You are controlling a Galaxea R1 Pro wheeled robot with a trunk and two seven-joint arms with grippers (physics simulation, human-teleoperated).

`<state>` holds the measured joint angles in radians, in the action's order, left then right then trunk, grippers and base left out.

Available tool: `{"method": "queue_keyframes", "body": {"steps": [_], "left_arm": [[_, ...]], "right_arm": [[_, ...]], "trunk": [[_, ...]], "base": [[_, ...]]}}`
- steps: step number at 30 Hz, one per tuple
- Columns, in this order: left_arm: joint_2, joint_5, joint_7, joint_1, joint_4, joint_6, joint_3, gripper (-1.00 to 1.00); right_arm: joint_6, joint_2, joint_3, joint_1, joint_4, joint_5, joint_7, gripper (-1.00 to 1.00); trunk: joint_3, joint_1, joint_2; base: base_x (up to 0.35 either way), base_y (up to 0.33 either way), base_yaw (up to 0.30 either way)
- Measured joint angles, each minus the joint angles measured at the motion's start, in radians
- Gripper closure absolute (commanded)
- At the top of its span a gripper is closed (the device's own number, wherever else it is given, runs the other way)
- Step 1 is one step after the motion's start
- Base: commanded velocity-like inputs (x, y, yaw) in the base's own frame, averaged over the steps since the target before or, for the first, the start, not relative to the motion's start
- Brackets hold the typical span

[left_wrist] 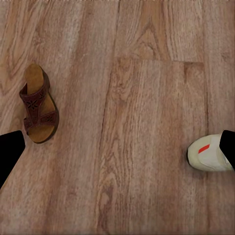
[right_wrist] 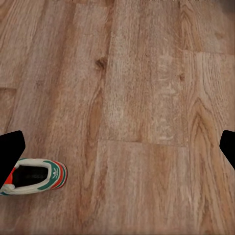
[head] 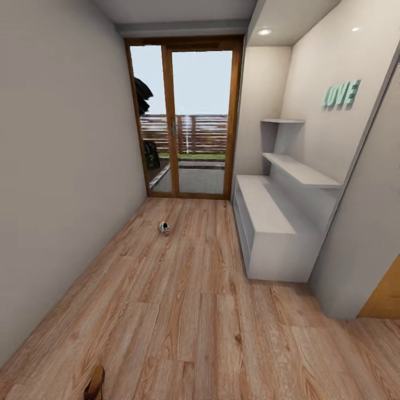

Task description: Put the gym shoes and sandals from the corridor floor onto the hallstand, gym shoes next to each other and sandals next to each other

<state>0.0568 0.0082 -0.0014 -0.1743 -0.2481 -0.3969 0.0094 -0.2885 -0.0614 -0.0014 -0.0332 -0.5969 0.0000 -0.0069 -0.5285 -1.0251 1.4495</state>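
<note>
Sandal point(head: 95, 383) at 7 o'clock, cut by the frame edge; one gym shoe point(head: 164, 228) far off at 11 o'clock on open corridor floor point(head: 183, 311). Hallstand point(head: 266, 222) along the 2 o'clock wall, bench bare. Left gripper point(left_wrist: 117, 152) and right gripper point(right_wrist: 117, 147) point floorward, jaws spread wide, holding nothing.

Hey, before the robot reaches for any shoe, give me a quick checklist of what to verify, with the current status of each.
1. Left hand open: ok, fingertips wide apart over bare wood-grain plank floor.
2. Right hand open: ok, nothing between the fingertips.
3. Brown leather open sandal located: ok, flat on the floor, untouched.
4. White lace-up sneaker with green stripes located: ok, on the floor near one right fingertip.
5. Pale grey-white hallstand bench free: ok, top bare.
6. All four shoes located: cannot tell; the distant shoe is too small to tell.
</note>
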Motion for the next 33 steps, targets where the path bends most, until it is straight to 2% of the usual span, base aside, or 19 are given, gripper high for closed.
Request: {"method": "queue_keyframes", "body": {"steps": [9, 15, 22, 25, 29, 33], "left_arm": [[0.0, 0.0, 0.0, -0.001, -0.002, 0.001, 0.0, -1.0], [0.014, 0.001, -0.009, -0.021, -0.008, 0.015, -0.001, -1.0], [0.033, -0.001, -0.018, -0.087, -0.013, 0.022, -0.004, -1.0], [0.044, 0.0, -0.04, -0.134, -0.01, 0.027, -0.005, -1.0], [0.058, 0.001, -0.11, -0.197, -0.007, 0.044, -0.004, -1.0], [0.072, 0.001, -0.197, -0.254, -0.006, 0.092, -0.004, -1.0]], "right_arm": [[0.0, 0.0, 0.001, 0.0, -0.003, 0.0, 0.001, -1.0], [0.0, -0.005, 0.003, 0.0, -0.012, 0.008, 0.008, -1.0], [0.003, -0.016, 0.004, -0.005, -0.072, 0.045, 0.011, -1.0], [0.004, -0.029, 0.004, -0.014, -0.107, 0.098, 0.013, -1.0], [0.007, -0.047, 0.004, -0.04, -0.146, 0.209, 0.029, -1.0], [0.009, -0.059, 0.003, -0.086, -0.164, 0.314, 0.086, -1.0]], "trunk": [[0.0, 0.0, 0.0], [0.0, 0.0, 0.0], [0.0, 0.0, 0.0], [0.0, 0.0, 0.0], [0.0, 0.0, 0.0], [0.0, 0.0, 0.0]], "base": [[-0.002, 0.0, 0.0], [0.0, 0.0, 0.0], [0.0, 0.0, 0.0], [0.0, 0.0, 0.0], [0.0, 0.0, 0.0], [0.0, 0.0, 0.0]]}}
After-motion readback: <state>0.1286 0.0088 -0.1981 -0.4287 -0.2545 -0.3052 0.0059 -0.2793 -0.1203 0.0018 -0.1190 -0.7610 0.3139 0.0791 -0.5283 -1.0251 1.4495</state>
